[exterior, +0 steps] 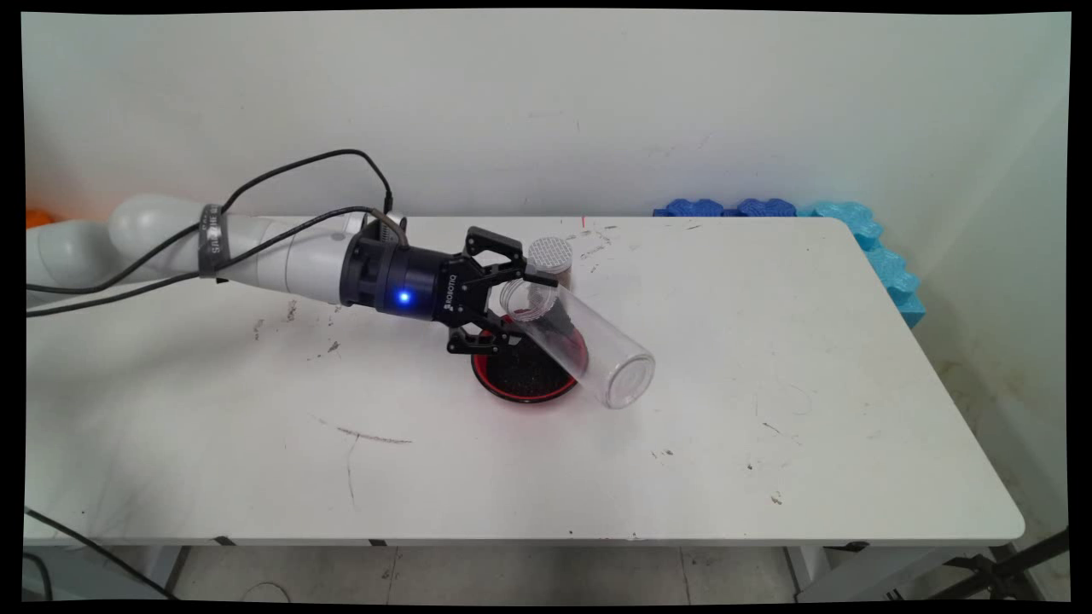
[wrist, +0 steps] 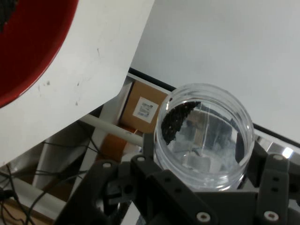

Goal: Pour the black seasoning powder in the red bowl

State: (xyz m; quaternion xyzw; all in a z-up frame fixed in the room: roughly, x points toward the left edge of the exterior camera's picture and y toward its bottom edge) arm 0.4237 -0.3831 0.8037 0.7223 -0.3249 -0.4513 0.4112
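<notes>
My gripper [exterior: 512,298] comes in level from the left, its jaws closed on the mouth end of a clear jar [exterior: 589,345]. The jar's long axis slants down and rightward, tipped over the red dish [exterior: 516,388] of dark grains, a few clinging inside. Just behind stands a mesh-topped lid [exterior: 549,254].

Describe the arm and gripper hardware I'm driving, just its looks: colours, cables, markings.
The arm is made of smooth white rounded links, with black cables looping along it under a dark lettered strap. The wrist is a black cylinder with a glowing blue light and white ROBOTIQ lettering. The gripper is black, two fingers on open bolted linkages.
</notes>
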